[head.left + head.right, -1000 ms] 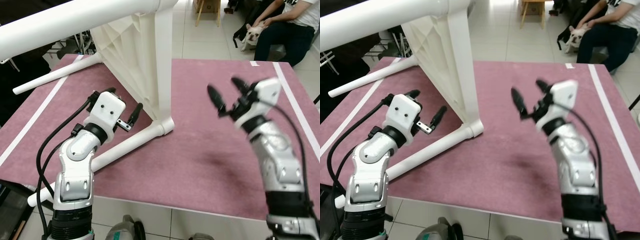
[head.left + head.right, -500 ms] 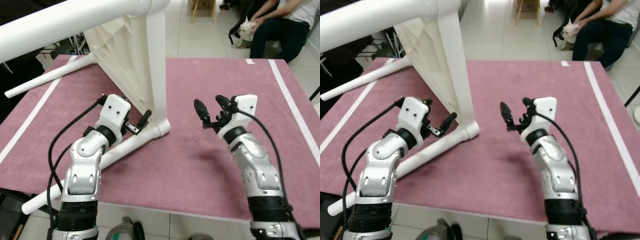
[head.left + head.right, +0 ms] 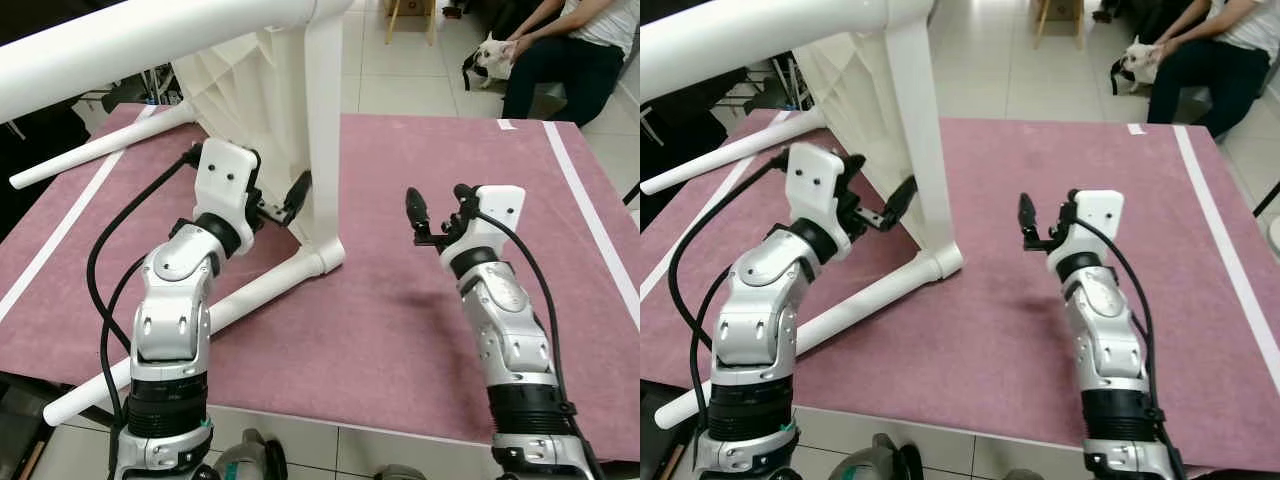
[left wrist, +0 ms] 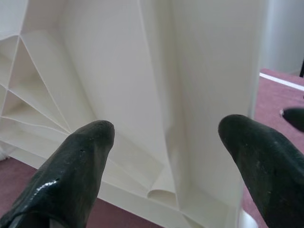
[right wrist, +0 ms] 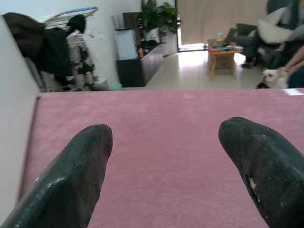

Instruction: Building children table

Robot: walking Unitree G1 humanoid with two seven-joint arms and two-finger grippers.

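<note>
Nearest, at the lower edge of the left eye view, the 2 silver arms rise from the frame's bottom onto a dusty-pink mat (image 3: 400, 330) with a soft, napped look and a white stripe down each side. The left gripper (image 3: 272, 196), left of centre, has its 2 black fingers spread wide and grips nothing; its tips point rightward at the upright white edge (image 3: 322, 130) of the children table's top, with 1 finger just beside the edge. So the top's ribbed underside lies directly ahead of that gripper, standing near vertical across the open gap — by my reading, the left arm is far the nearer to take hold.

The right gripper (image 3: 440, 212), right of centre, is likewise wide open and empty, held above bare mat, well apart from the edge.

Lower left to centre, a smooth white tube (image 3: 250, 296) lies on the mat, running diagonally up to an elbow joint at the foot of the upright edge. In the left wrist view the table's underside (image 4: 95, 85) is hard, glossy white plastic with thin ribs fanning out from a corner.

Farther off, another white tube (image 3: 95, 150) rests at the upper left. Beyond the mat, upper right, a seated person (image 3: 570, 50) holds a small pale dog (image 3: 492, 55) on the tiled floor.
</note>
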